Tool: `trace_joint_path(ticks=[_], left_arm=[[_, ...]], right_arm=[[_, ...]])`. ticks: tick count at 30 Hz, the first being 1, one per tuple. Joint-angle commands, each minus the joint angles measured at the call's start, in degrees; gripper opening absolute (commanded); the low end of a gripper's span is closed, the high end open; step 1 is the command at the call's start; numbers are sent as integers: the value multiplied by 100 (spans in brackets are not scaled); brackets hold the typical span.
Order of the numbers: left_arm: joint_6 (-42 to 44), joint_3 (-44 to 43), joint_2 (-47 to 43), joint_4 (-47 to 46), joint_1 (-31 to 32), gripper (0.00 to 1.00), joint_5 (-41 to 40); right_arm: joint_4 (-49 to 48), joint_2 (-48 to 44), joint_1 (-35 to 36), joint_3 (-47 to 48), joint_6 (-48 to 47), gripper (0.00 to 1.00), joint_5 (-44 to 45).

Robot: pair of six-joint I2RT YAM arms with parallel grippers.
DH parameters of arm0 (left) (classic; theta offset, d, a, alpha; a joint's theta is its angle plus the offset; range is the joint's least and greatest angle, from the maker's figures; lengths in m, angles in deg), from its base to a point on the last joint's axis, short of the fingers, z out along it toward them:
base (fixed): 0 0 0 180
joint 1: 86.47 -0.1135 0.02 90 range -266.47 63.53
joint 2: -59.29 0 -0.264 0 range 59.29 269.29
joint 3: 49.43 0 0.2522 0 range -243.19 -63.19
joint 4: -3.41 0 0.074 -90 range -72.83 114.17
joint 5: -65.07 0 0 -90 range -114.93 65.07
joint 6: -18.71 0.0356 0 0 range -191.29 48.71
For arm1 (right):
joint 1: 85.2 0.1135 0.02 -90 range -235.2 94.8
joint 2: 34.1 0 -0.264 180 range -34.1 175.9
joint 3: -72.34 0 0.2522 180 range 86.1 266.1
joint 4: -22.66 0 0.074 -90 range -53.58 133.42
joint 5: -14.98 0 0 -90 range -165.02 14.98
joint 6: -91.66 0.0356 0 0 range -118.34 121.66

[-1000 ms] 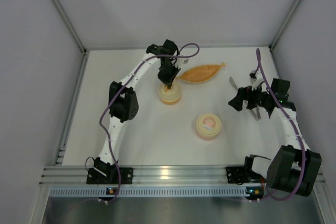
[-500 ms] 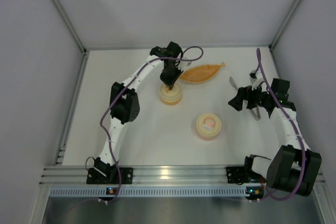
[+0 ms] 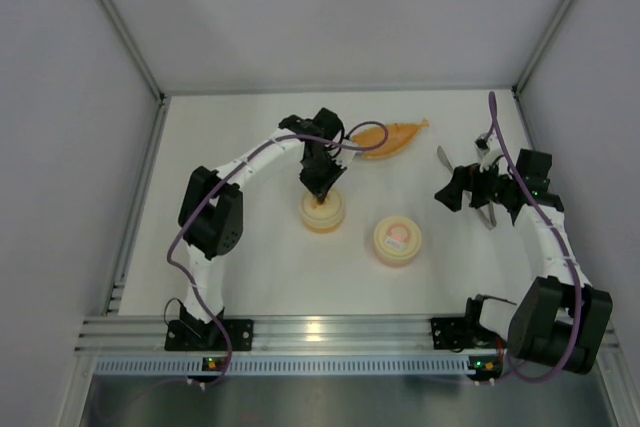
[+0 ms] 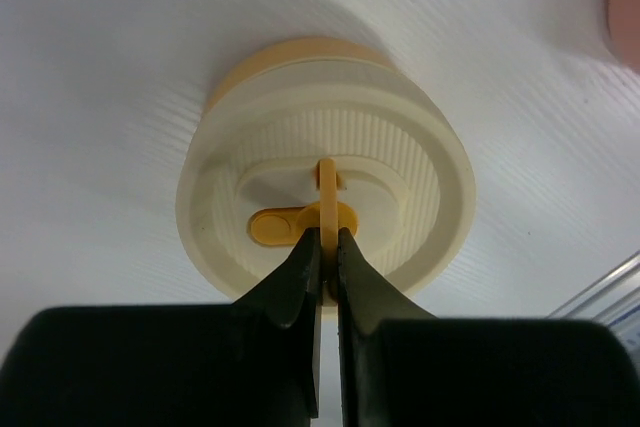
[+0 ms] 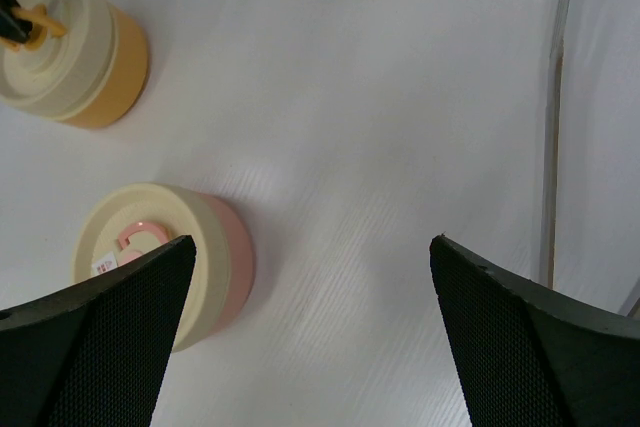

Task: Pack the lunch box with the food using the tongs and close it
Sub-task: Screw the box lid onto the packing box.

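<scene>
**A:** While our left claw [image 4: 322, 245] is clenched on the tab [image 4: 327, 182] of the yellow box [image 4: 400, 162], what are we after?

**B:** To drag the whole box nearer, we judge. The lid sits fully on, so nothing can be packed yet. The tab is a thin upright loop, and a tight pinch from both sides is the only hold it offers.

**A:** Where does that box stand?

**B:** Mid-table, left of the pink box [image 3: 397, 240] and a little farther back. It is near of the dish [image 3: 392, 137]. Both boxes are lidded.

**A:** And our right claw [image 5: 312, 247]?

**B:** Released, jaws at their widest, gripping nothing. It hangs over the right side of the table with the tongs [image 5: 553, 117] lying flat by it. Our wrist view shows one slim arm of them just right of the right finger. We reckon it is parked there, spread, because the tongs are its job once a box is open.

**A:** The food?

**B:** We cannot make it out. It may lie in the dish, far of the yellow box, but our left arm covers part of that and the rest is too small to tell.

**A:** Any worry?

**B:** Nothing holds the box's base. If the lid sits tight, we'd expect the whole box to rise with the tab.
</scene>
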Motion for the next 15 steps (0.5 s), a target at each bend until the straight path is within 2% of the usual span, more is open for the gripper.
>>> trace_joint_path(ticks=[1, 7, 10, 15], left_arm=[[86, 777, -418, 288, 270, 0, 256], [-178, 1708, -1051, 183, 797, 0, 239], [-424, 1956, -1359, -98, 1061, 0, -165], [-626, 2263, -1719, -494, 1079, 0, -745]], right_arm=[[-314, -54, -40, 75, -36, 99, -185], [-332, -45, -40, 101, 17, 99, -185], [-340, -54, -40, 84, 26, 99, -177], [-384, -63, -40, 57, 79, 99, -168]])
